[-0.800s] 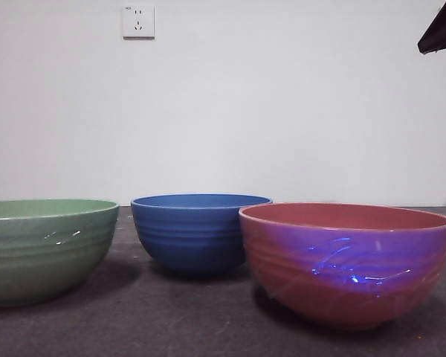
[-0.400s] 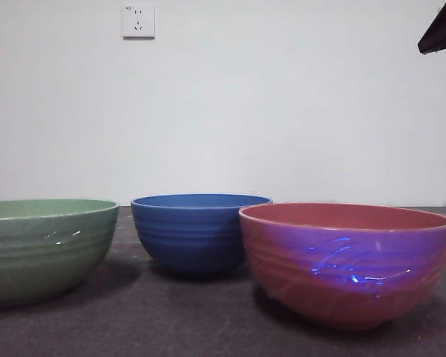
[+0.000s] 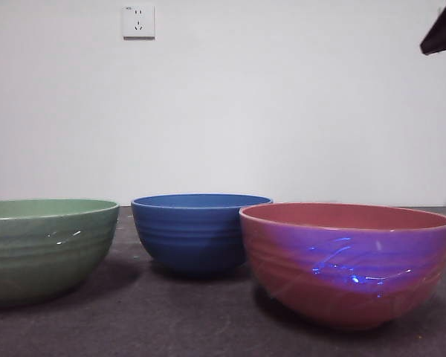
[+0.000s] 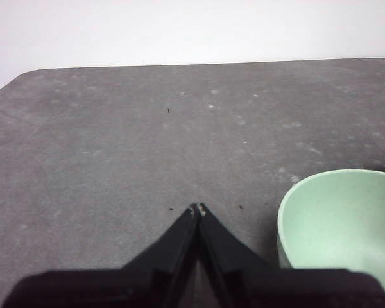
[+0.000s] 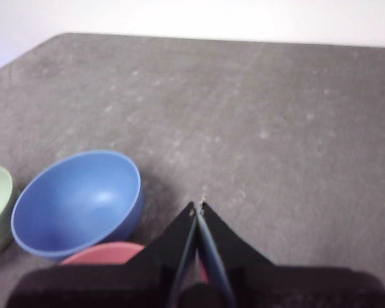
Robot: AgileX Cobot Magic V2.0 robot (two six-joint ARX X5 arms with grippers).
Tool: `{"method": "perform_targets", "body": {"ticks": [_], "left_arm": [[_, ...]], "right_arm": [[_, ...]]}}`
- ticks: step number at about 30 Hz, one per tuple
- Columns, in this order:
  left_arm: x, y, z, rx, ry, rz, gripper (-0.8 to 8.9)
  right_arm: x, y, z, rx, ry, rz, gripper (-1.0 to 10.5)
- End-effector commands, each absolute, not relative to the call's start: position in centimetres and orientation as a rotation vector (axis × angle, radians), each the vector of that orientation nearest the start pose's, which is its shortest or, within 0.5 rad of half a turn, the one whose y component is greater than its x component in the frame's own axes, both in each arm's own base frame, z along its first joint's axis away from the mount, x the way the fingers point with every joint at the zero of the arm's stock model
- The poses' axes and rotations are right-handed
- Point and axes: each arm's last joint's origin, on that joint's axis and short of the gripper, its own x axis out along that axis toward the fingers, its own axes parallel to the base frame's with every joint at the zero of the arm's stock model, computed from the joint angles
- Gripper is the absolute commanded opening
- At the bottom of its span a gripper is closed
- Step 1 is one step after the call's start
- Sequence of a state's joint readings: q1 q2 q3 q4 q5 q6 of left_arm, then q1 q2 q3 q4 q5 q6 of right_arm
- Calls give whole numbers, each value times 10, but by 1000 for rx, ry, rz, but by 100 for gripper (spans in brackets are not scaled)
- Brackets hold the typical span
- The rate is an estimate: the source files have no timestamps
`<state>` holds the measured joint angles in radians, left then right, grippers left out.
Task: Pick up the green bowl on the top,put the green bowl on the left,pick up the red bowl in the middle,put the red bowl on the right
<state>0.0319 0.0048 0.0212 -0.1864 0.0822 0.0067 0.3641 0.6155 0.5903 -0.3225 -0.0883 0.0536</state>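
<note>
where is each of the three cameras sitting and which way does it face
Front view: low at table height, looking level across at the green bowl, blue bowl and red bowl; only a black arm tip at the top right corner.
Left wrist view: above the table, looking down past the shut left gripper.
Right wrist view: looking down past the shut right gripper.
Shared: the green bowl shows in all three; the blue and red in front and right wrist.

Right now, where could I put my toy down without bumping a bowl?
Bare table lies in front of the blue bowl, between the green bowl and red bowl. More lies beyond the bowls in both wrist views. Blue and red look crowded together.
</note>
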Motion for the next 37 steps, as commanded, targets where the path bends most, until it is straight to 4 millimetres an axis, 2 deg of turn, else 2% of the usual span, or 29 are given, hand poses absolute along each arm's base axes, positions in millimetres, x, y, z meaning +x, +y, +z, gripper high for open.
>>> {"method": "perform_targets", "body": {"ticks": [1, 4, 8, 14, 20, 24, 37], "left_arm": [[96, 1, 148, -10, 180, -48, -4], [96, 1, 148, -10, 180, -48, -4], [96, 1, 148, -10, 180, -48, -4], [96, 1, 148, -10, 180, -48, -4], [96, 1, 148, -10, 180, -48, -4], [96, 1, 148, -10, 180, -48, -4], [96, 1, 148, -10, 180, -48, -4]], "right_arm": [[114, 44, 281, -47, 293, 391, 2], [96, 33, 275, -70, 229, 382, 2], [83, 22, 244, -54, 171, 330, 2], [93, 15, 188, -6, 146, 239, 2], [99, 16, 154, 8, 170, 274, 2], [98, 16, 146, 7, 211, 274, 2], [97, 16, 146, 5, 217, 267, 2]]}}
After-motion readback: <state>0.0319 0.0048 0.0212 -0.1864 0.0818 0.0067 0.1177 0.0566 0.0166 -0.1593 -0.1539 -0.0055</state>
